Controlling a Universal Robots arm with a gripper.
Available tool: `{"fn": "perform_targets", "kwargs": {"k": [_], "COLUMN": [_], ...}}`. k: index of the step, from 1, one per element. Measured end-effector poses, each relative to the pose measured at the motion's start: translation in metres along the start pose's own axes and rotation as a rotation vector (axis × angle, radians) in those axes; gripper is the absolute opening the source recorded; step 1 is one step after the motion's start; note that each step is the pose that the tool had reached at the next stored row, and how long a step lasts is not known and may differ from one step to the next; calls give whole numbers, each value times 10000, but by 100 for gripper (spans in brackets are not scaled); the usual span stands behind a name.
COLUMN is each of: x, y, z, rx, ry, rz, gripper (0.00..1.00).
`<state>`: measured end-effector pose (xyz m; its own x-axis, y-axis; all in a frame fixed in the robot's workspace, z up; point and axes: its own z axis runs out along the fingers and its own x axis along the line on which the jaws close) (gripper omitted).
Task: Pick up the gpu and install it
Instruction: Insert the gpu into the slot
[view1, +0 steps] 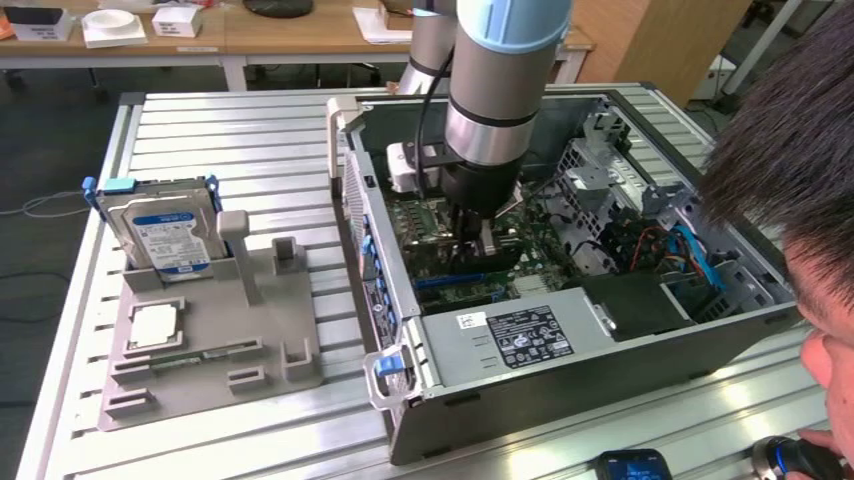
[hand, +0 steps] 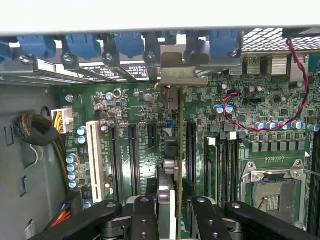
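Your hand (hand: 172, 217) is clamping the gpu (hand: 169, 185) edge-on between partly closed fingers (hand: 145, 220); its long axis is running from the hand toward the rear brackets (hand: 177, 75), apparently over the motherboard (hand: 250, 125).

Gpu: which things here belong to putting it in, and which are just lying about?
For the job: gpu, gripped by the tool; motherboard; computer case.
Lying about: hard drive; processor chip; grey holder.

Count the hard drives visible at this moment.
1. The hard drive stands upright in the grey holder at the exterior view's left, outside the computer case. More may be hidden in the case's drive bays.
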<state>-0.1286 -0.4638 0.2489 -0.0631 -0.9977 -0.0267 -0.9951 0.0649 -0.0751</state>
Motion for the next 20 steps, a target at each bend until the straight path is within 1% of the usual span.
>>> {"fn": "perform_targets", "kwargs": {"k": [10,20], "x": [-1,-9], "y": [19,37], "z": [24,33], "rx": [1,1], "ry": [23,28], "rz": [-2,-1], "gripper": [30,30]}}
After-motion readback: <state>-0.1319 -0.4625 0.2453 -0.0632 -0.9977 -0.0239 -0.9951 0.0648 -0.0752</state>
